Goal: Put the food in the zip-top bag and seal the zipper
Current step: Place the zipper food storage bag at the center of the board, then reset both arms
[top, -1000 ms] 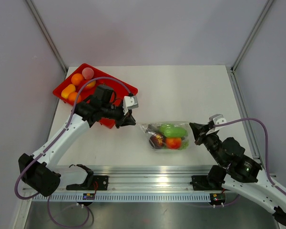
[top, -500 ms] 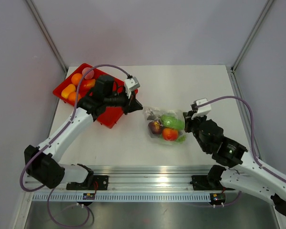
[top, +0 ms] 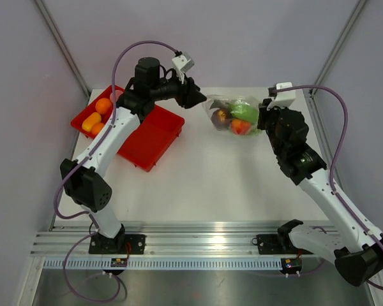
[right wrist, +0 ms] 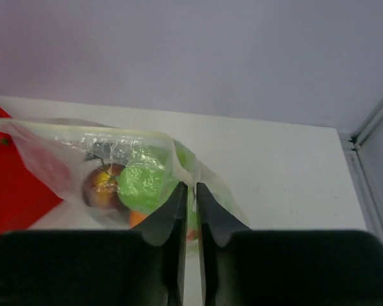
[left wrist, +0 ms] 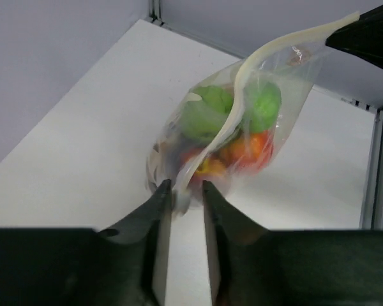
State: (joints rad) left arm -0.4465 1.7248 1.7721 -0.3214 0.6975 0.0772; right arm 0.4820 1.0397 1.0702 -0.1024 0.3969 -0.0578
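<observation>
Over the far edge of the table (top: 242,178), right of the red tray (top: 159,137): zip-top bag (top: 235,115) strung between both grippers, packed with green, orange-red and dark food (top: 240,125). Right end pinched by right gripper (top: 262,116), pressed together on the film. Left corner between the tips of left gripper (top: 200,97), parted a little; cannot tell whether clamped. Bowed from claw to claw, the zipper (left wrist: 242,102). More orange pieces (top: 101,115) at the tray's far left corner.

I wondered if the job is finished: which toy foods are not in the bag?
The orange pieces and the pink one lying in the far-left corner of the red tray; the green, red and dark ones all sit inside the clear zip-top bag.
</observation>
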